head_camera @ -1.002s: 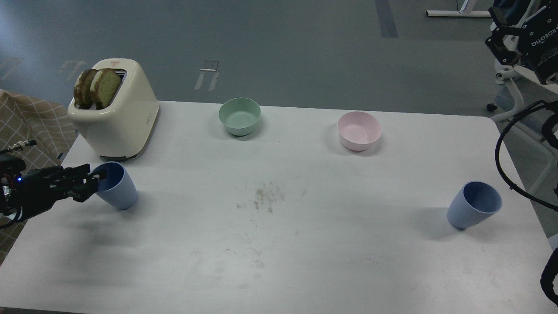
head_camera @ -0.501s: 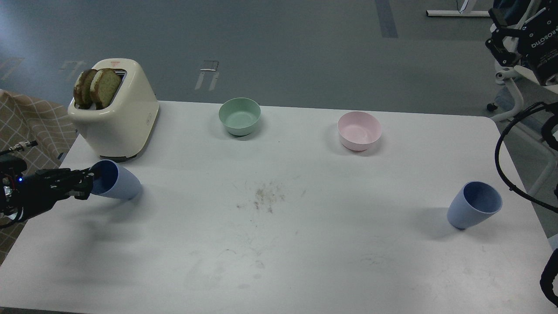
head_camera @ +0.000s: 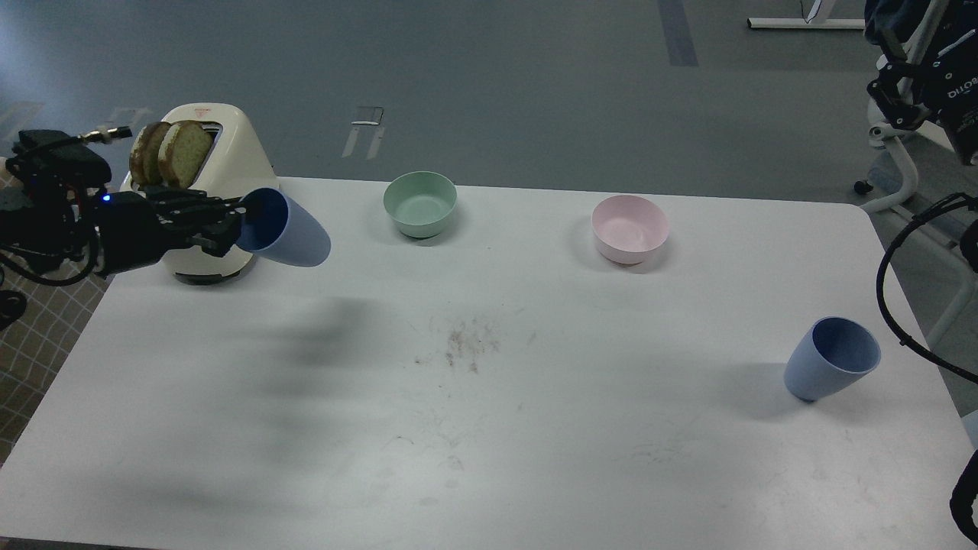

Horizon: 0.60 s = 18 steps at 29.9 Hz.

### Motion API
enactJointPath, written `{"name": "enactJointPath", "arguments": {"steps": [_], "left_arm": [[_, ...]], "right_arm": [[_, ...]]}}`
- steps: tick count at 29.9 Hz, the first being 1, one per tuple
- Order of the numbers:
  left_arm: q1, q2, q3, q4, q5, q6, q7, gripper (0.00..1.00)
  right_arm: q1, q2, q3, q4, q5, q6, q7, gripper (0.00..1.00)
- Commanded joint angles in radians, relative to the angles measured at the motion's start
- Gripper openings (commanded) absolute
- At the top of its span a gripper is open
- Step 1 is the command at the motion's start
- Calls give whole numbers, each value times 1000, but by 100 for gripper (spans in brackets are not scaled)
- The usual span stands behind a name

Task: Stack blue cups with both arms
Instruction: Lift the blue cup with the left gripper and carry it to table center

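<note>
The left gripper (head_camera: 229, 221) grasps one blue cup (head_camera: 286, 229) by its rim and holds it tipped on its side in the air, in front of the toaster (head_camera: 221, 153). Further right stand the green bowl (head_camera: 420, 202) and pink bowl (head_camera: 629, 228). The second cup (head_camera: 831, 369) stands on the table (head_camera: 489, 428) near its right edge. The right gripper (head_camera: 959, 84) is at the top right corner; I cannot tell its state.

A white table (head_camera: 535, 428) stands on grey floor (head_camera: 497, 84), checked cloth (head_camera: 30, 336) at left
</note>
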Motion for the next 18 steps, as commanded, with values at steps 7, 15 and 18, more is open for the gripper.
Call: {"name": "enactJointPath", "arguments": {"steps": [7,15,18], "left_arm": [[-283,-305,101,5,109,-238,1,0],[-474,-490,400,117,132,-237,6,0],[-490,-550,457,161,154,-237,6,0]], "right_arm": [[-17,-6,35,0,2,0,0,100],[-43,-11,72,0,0,0,0,100],[-51,-11,81,0,0,0,0,100]]}}
